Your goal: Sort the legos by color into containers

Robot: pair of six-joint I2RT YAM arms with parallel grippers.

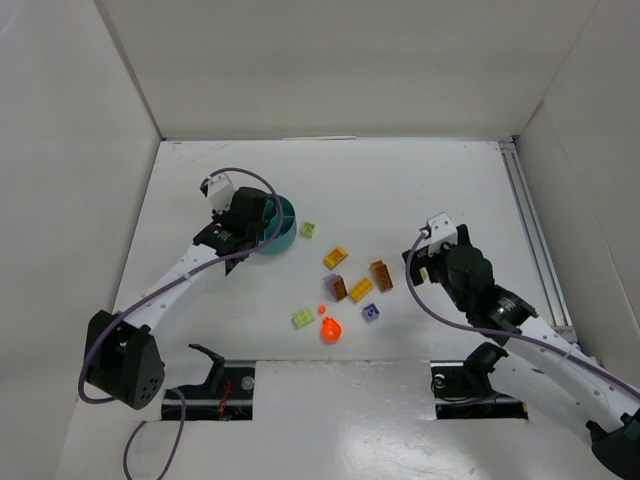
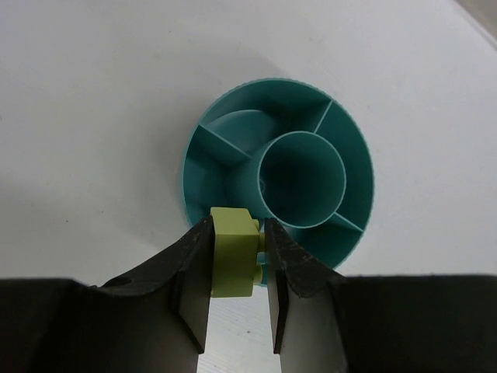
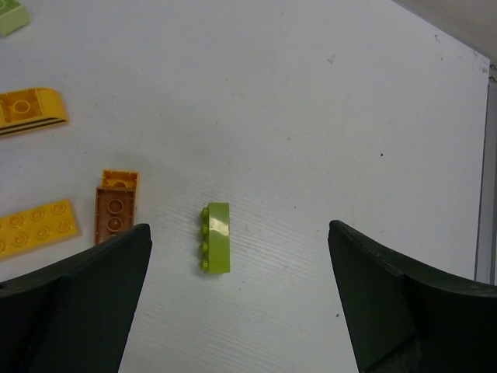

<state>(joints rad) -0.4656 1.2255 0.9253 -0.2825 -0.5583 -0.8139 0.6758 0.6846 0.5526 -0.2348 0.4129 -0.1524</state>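
My left gripper [image 2: 238,225] is shut on a lime green lego [image 2: 233,252], which hangs over the near rim of the round teal dish [image 2: 353,148]. The dish's compartments and its central cup [image 2: 301,179] show no bricks. In the top view the dish [image 1: 285,230] sits at the left under that gripper [image 1: 245,215]. My right gripper [image 3: 239,228] stands open above another lime green lego [image 3: 217,237] lying on its side on the table. Loose legos lie mid-table: orange-yellow [image 1: 335,257], brown [image 1: 338,287], purple [image 1: 370,313], lime [image 1: 302,318] and an orange-red bit [image 1: 331,329].
White walls close in the table on the left, back and right. A metal rail [image 1: 530,230] runs along the right edge. Another lime lego [image 1: 308,229] lies just right of the dish. Yellow [image 3: 35,228] and brown [image 3: 115,214] bricks lie left of the right gripper.
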